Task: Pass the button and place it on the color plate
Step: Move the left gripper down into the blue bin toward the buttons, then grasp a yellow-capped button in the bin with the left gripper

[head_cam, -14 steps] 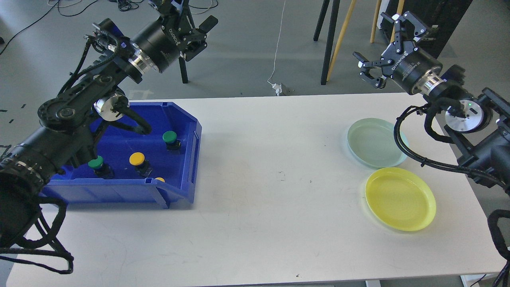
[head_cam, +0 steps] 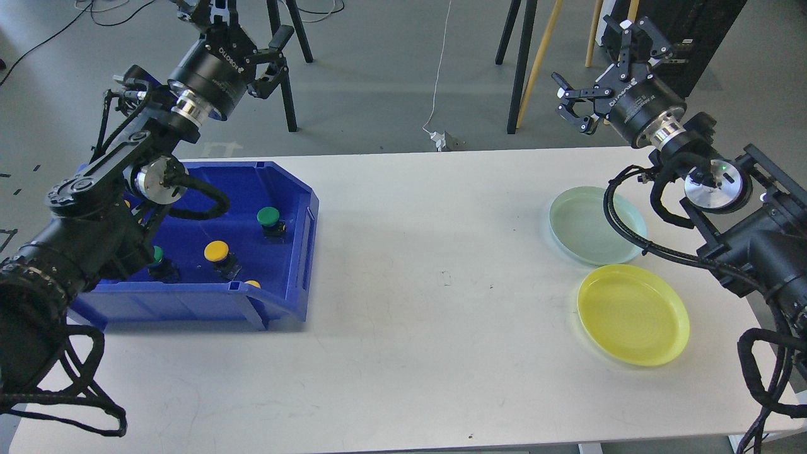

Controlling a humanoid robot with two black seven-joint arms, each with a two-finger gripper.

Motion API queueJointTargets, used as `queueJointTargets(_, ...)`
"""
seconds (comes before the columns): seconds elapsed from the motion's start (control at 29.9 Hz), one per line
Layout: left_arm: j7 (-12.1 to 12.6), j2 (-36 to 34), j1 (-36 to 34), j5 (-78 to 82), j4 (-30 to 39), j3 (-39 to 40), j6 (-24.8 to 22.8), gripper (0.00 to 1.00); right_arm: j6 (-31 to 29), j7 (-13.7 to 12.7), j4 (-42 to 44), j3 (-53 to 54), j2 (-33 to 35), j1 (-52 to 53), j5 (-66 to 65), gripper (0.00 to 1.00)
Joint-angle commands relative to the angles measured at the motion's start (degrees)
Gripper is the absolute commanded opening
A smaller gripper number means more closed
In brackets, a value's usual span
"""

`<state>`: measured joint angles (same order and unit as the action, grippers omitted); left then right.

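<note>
the buttons lay in the blue bin (head_cam: 296, 252) at the left end of the table (head_cam: 410, 284), and none had been lifted out. a green button (head_cam: 268, 217) sat toward the bin's far right side, a yellow button (head_cam: 216, 251) nearer the middle, a second green button (head_cam: 156, 255) half hidden behind the left arm, and a sliver of another yellow one (head_cam: 253, 284) showed against the near wall. each stood cap up on a dark base, so the long axis ran roughly upright.

the left claw (head_cam: 230, 25) hung high beyond the far left corner of the table, pointing up and away from the bin, so the buttons lay below and nearer than it. its fingers stood spread apart with nothing between them and touching nothing. the right claw (head_cam: 599, 63) was raised beyond the far right corner, fingers also spread wide and empty.

the left arm was plainly the nearer one to the bin; the right arm was well apart from it, with the whole width of the table between. the pale green plate (head_cam: 596, 225) and the yellow plate (head_cam: 632, 313) lay near the right edge, under the right arm's reach, both bare.

to my eye the left claw would have to tip over and come down into the bin from above before any pass could begin.
</note>
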<state>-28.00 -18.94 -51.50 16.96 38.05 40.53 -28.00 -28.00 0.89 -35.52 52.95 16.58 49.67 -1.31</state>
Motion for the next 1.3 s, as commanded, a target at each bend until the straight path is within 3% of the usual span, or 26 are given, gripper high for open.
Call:
queueJointTargets(0.0, 0.0, -5.8, 7.4, -0.4, 14.1, 10.6, 0.0, 0.99, 0.0, 0.0, -0.1, -0.2, 0.1, -0.3, 0.0, 1.0)
queueJointTargets(0.1, 0.0, -11.9, 9.0, 4.3, 21.1, 9.8, 0.0, 0.99, 0.0, 0.0, -0.1, -0.1, 0.5, -0.7, 0.0, 1.0)
queueJointTargets(0.23, 0.0, -22.7, 4.6, 19.7, 23.9, 0.2, 0.0, 0.99, 0.0, 0.0, -0.8, 0.3, 0.8, -2.0, 0.3, 1.0)
queueJointTargets(0.43, 0.0, -35.8, -12.5, 47.5, 28.8, -32.7, 0.0, 0.99, 0.0, 0.0, -0.8, 0.6, 0.8, -2.5, 0.4, 1.0)
queueJointTargets(0.53, 0.0, -36.4, -19.3, 59.5, 28.5, -46.6, 0.0, 0.98, 0.0, 0.0, -0.8, 0.7, 0.8, -3.2, 0.4, 1.0)
queueJointTargets(0.6, 0.0, -36.3, -20.9, 65.3, 28.4, -51.8, 0.0, 0.98, 0.0, 0.0, -0.6, 0.6, 0.8, -3.5, 0.4, 1.0)
queueJointTargets(0.73, 0.0, -34.0, -20.4, 70.0, 27.1, -54.2, 0.0, 0.98, 0.0, 0.0, -0.6, 0.8, 0.9, -5.1, 0.4, 1.0)
queueJointTargets(1.04, 0.0, -22.9, -19.8, 70.1, 13.5, -58.9, 0.0, 0.98, 0.0, 0.0, -0.7, 1.0, 2.6, -7.0, 0.4, 1.0)
queueJointTargets(1.27, 0.0, -19.7, -16.8, 70.1, 8.4, -59.3, 0.0, 0.98, 0.0, 0.0, -0.6, 1.0, 3.2, -7.0, 0.4, 1.0)
